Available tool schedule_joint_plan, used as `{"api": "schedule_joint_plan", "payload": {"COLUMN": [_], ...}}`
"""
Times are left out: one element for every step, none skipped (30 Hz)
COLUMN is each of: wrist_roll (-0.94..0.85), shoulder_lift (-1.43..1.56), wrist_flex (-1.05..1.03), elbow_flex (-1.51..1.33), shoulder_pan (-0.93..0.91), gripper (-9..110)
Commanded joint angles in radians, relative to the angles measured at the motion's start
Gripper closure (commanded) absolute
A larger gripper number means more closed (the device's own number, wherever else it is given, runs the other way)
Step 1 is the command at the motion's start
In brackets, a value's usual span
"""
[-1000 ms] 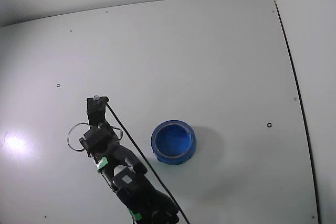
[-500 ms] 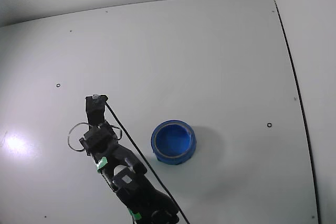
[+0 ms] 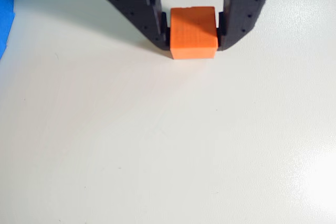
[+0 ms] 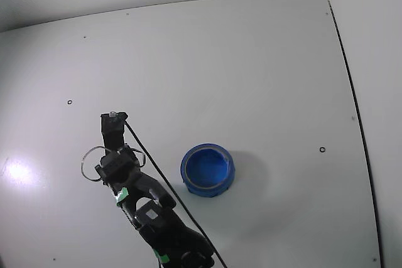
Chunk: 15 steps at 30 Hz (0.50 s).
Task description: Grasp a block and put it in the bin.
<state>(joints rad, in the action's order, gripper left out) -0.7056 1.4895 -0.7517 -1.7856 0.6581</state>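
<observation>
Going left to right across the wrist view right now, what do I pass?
Blue bin edge at the far left → left finger → orange block between the fingers → right finger. The block sits on the white table.

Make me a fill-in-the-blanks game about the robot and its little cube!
1. The small orange-red cube sits between the black gripper fingers, resting on the white ____.
2. The round bin is coloured ____.
3. The bin holds ____ cubes.
4. In the fixed view, the bin lies to the gripper's ____.

Answers: table; blue; no; right
</observation>
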Motion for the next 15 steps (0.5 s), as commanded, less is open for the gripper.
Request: {"api": "schedule_joint_plan", "payload": {"wrist_roll": [0.005,0.005,0.005,0.006,0.006,0.006,0.006,0.006,0.006,0.006,0.006,0.006,0.006,0.006,0.006], "shoulder_lift": [0.049,0.061,0.089,0.123,0.161,0.204,0.253,0.307,0.364,0.423,0.482,0.546,0.615,0.681,0.746], "wrist_flex": [0.005,0.005,0.005,0.005,0.005,0.005,0.005,0.005,0.005,0.005,0.005,0.005,0.005,0.005,0.005], "elbow_flex": [0.055,0.046,0.034,0.020,0.002,-0.020,-0.041,-0.064,-0.087,-0.114,-0.140,-0.166,-0.189,-0.212,-0.238], "shoulder_pan": [-0.011,-0.021,-0.040,-0.060,-0.080,-0.100,-0.121,-0.144,-0.167,-0.192,-0.216,-0.242,-0.272,-0.301,-0.333], "gripper": [100,101,101,102,102,102,102,102,102,102,102,102,102,102,102]}}
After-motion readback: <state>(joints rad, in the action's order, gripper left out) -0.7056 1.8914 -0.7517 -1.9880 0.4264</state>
